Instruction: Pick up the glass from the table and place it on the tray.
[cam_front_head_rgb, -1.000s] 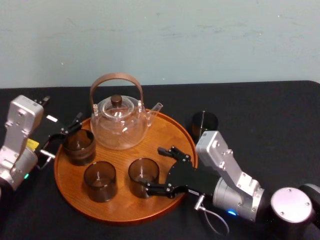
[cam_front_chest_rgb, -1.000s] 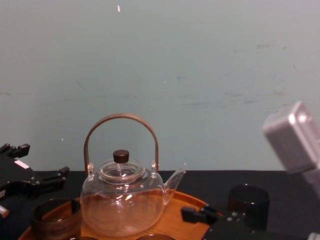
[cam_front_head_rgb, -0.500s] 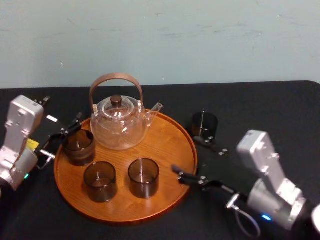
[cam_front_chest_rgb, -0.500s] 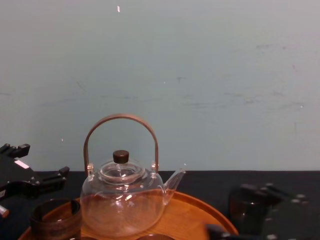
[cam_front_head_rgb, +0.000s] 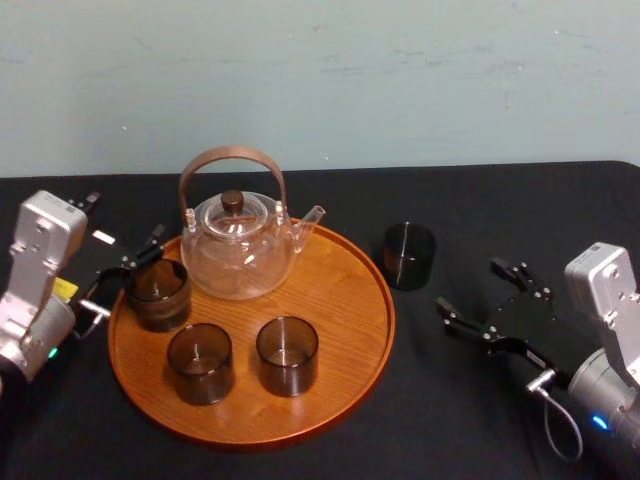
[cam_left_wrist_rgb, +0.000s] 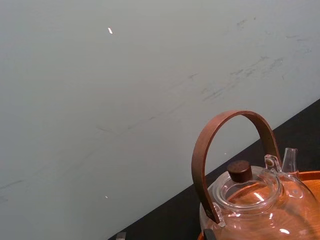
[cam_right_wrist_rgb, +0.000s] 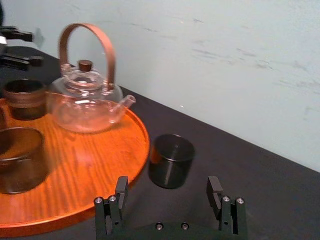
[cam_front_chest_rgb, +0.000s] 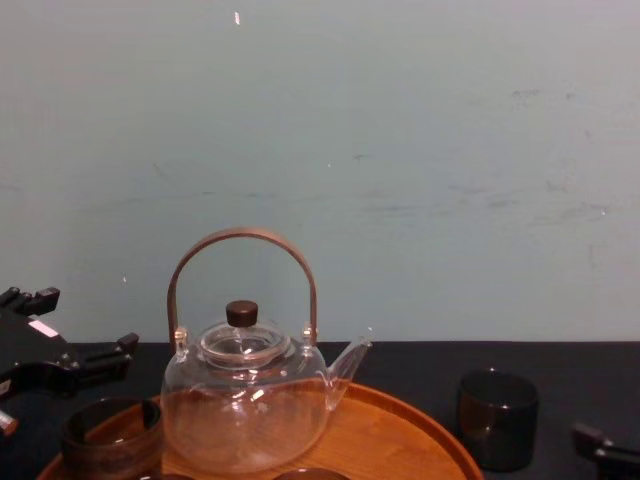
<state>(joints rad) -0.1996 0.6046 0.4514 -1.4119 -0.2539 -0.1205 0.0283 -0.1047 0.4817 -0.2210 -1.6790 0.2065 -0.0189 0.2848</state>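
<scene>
The right gripper (cam_front_head_rgb: 470, 287) hangs low over the black desk (cam_front_head_rgb: 520, 200), off to the right of everything. Its fingers are spread wide apart with nothing between them. In the right wrist view it's aimed pretty much straight at the glass (cam_front_head_rgb: 409, 255), which sits a bit ahead of the fingertips and isn't touching them. The glass is dark, upright, and stands on the desk right next to the right-hand rim of the tray (cam_front_head_rgb: 345, 290), so it's off the tray. On the tray there's a clear teapot (cam_front_head_rgb: 240, 245) with a brown hoop handle toward the back. There are also three other cups (cam_front_head_rgb: 287, 355): two side by side near the front and one at the left. The left gripper (cam_front_head_rgb: 128, 275) sits at the tray's left edge, fingers apart, right by the leftmost cup (cam_front_head_rgb: 157, 293). Can't tell if it's actually touching it.
</scene>
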